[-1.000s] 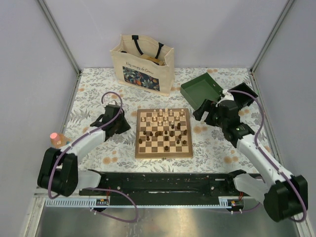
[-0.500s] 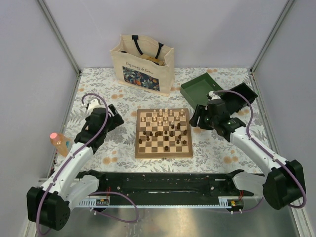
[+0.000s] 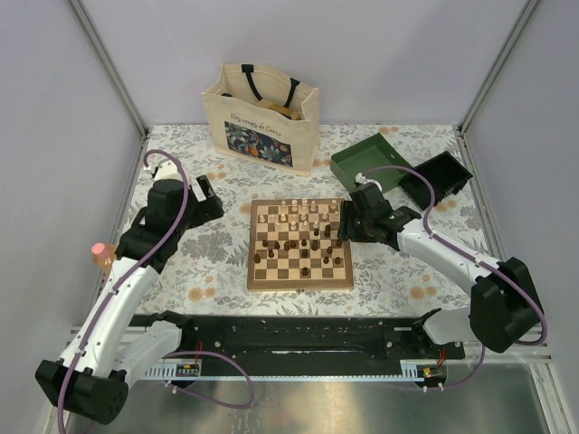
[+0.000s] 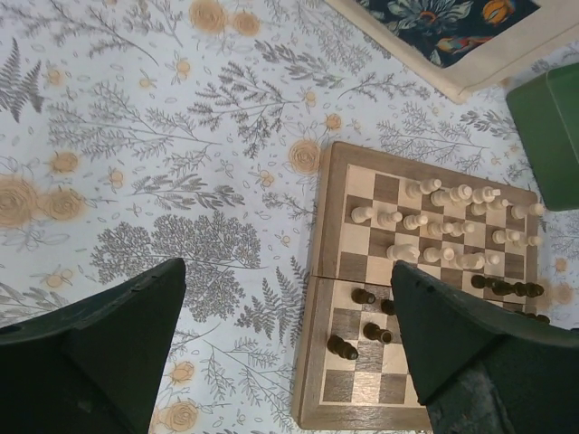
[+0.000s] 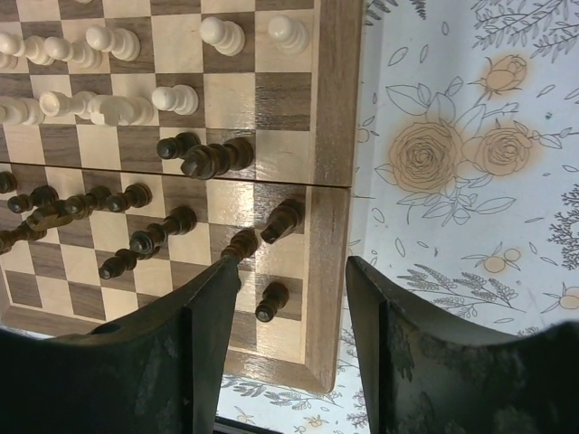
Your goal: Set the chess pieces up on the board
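We find the square wooden checkered chessboard (image 3: 285,274) mid-table on the flower-printed table cover (image 3: 398,271). The pale cream wooden chess pieces (image 3: 294,214) stand on its far rows, and the dark brown wooden chess pieces (image 3: 303,242) stand just before them, a few nearer the front. Behind it to the left stands the cream cloth tote bag (image 3: 261,117). Behind to the right lies the green open box (image 3: 362,161), with the black open box (image 3: 443,172) beside it on the right. Well to the left of the chessboard stands the small pink-capped bottle (image 3: 102,256).

Board (image 4: 318,298) corner hidden behind left claw (image 4: 288,280); green box (image 4: 552,136) cut off.
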